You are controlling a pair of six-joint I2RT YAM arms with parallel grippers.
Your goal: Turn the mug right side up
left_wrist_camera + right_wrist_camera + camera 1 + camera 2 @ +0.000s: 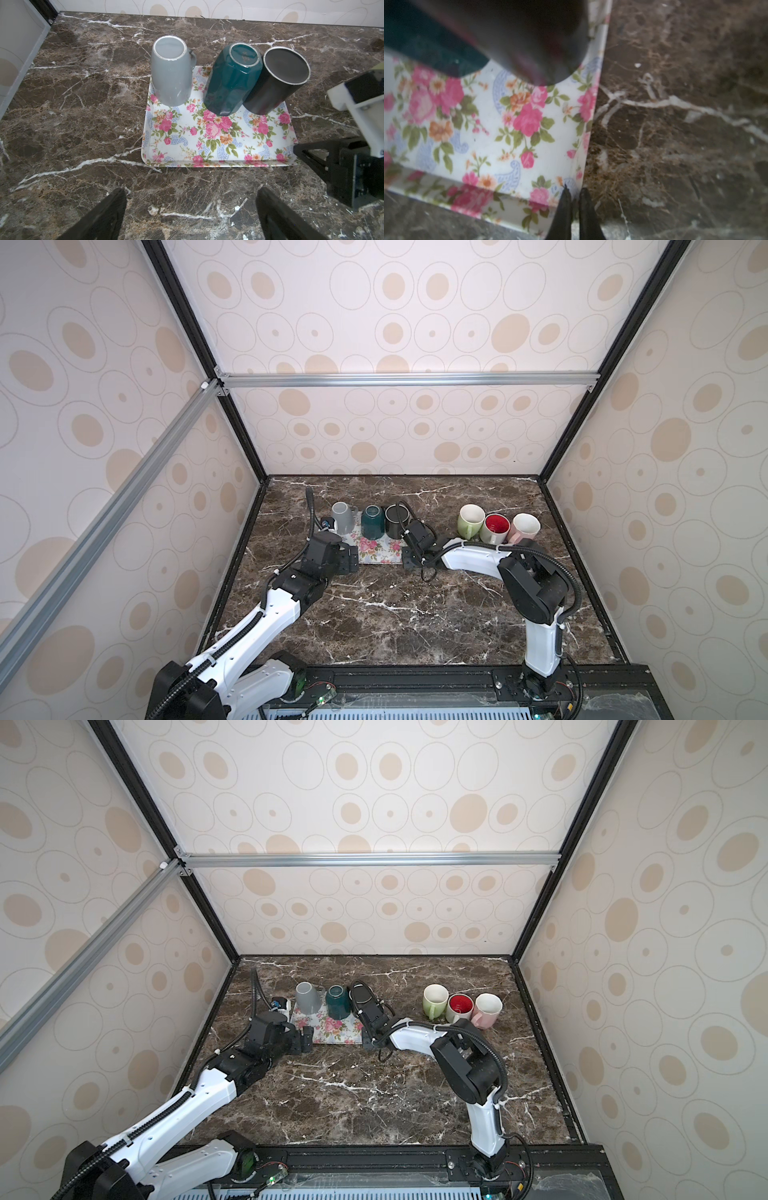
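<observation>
Marble table [395, 614] — tray [376, 549], mugs [496, 527]

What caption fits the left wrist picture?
Gray mug, teal mug and black mug upside down on flowered tray.

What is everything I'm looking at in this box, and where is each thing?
upside-down mugs: three; grey mug, teal mug, black mug; in a row on the tray's far side
tray: one, floral, left of the table's middle
upright mugs: three; green mug, red-lined mug, pink mug; on the table's right
table: one, brown marble
left end effector: one, black, open, near the tray
right end effector: one, black, shut, at the tray's corner
</observation>
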